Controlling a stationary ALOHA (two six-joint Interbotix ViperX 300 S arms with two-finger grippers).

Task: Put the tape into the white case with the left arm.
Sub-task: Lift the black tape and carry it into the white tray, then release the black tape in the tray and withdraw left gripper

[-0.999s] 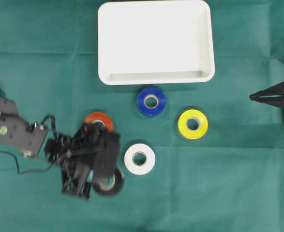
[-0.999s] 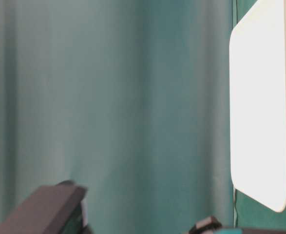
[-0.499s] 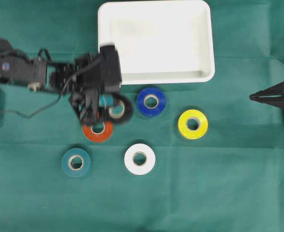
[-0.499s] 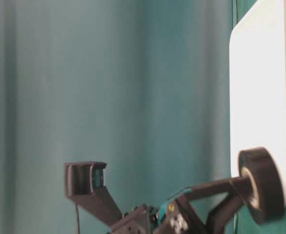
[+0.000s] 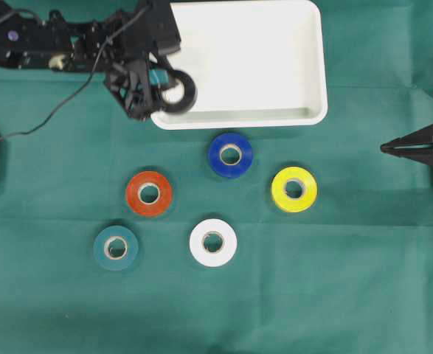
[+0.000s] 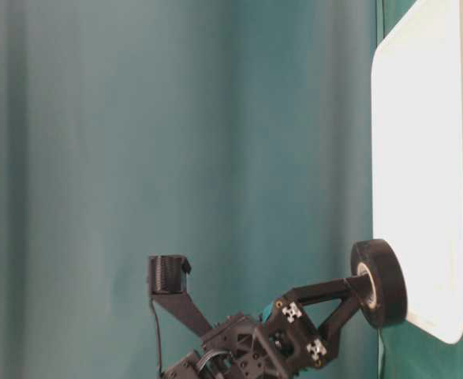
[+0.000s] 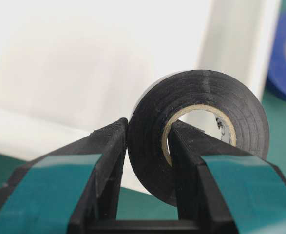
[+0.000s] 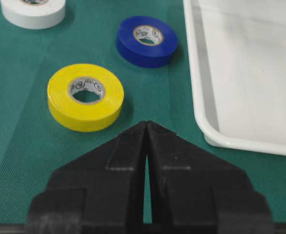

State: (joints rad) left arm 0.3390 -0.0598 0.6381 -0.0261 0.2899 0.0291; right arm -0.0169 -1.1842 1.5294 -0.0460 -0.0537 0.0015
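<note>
Overhead, the left gripper (image 5: 159, 85) pinches a black tape roll (image 5: 176, 93) by its wall — one finger through the core — at the white case (image 5: 275, 118)'s near-left corner, half over the rim. To its right lie blue (image 5: 230, 155) and yellow (image 5: 294, 189) rolls; farthest right, the right gripper (image 5: 386, 148) rests pressed together. The release likely wants the roll carried further inside — clear of the rim — before the fingers part.

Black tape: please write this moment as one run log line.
left gripper: shut on black tape | tape: over near left corner of case, not released | right gripper: shut, holds nothing | five rolls on cloth
</note>
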